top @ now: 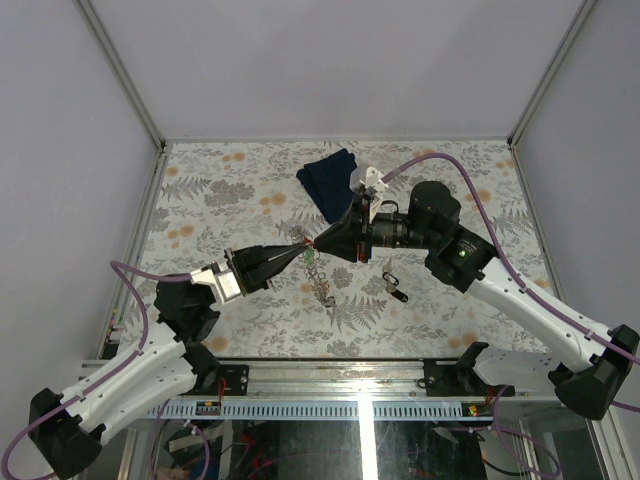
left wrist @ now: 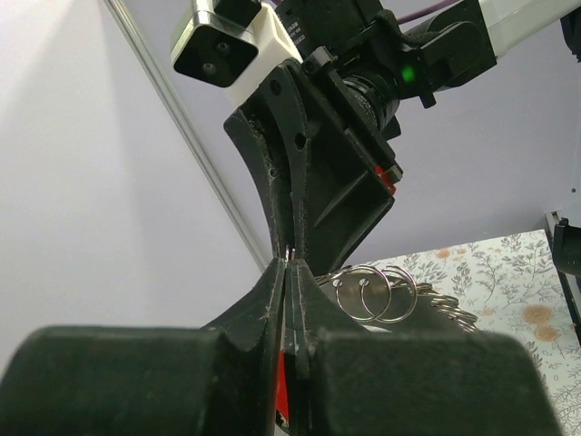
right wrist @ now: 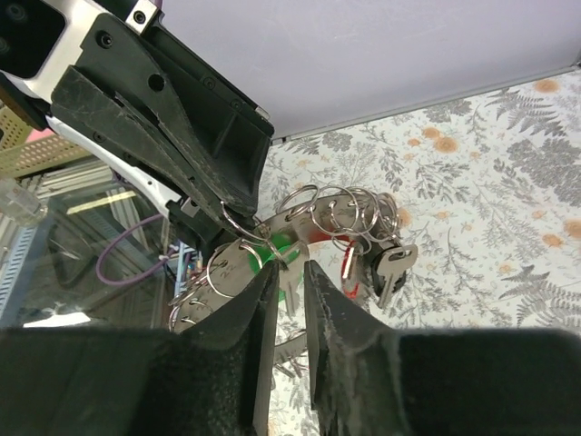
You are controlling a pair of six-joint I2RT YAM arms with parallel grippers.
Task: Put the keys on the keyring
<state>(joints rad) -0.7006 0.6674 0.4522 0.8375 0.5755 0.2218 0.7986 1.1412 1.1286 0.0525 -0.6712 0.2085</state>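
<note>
**Left gripper** [left wrist: 287, 272]: The jaws are pressed fully together. Their tips pinch a thin wire ring of the keyring [right wrist: 338, 207]. The arm reaches from the near left corner of the table [top: 220, 300] toward its middle.

**Right gripper** [right wrist: 290, 277]: The jaws stand narrowly apart, with a slim gap between the fingers. The tips sit just beside the left gripper's tips, almost nose to nose. The views do not show whether the fingers touch the ring. The arm reaches in from the near right corner, and the gripper points left.

**Keyring:** It is a cluster of silvery linked rings held above the middle of the table, at the point where the two grippers meet. From there the rings trail toward the near edge. It cannot be told whether the lower end touches the table.

**Keys on the rings:**
- A black key [right wrist: 392, 265] hangs at the far end of the cluster.
- A red key [right wrist: 349, 269] hangs just beside the black key.
- A green key [right wrist: 283, 247] is partly hidden behind the right fingers.

**Loose keys** [top: 395, 288]: Dark pieces lie flat on the table right of centre, apart from the cluster.

**Dark blue cloth** [top: 328, 182]: It lies folded near the far edge, behind the right gripper
</note>
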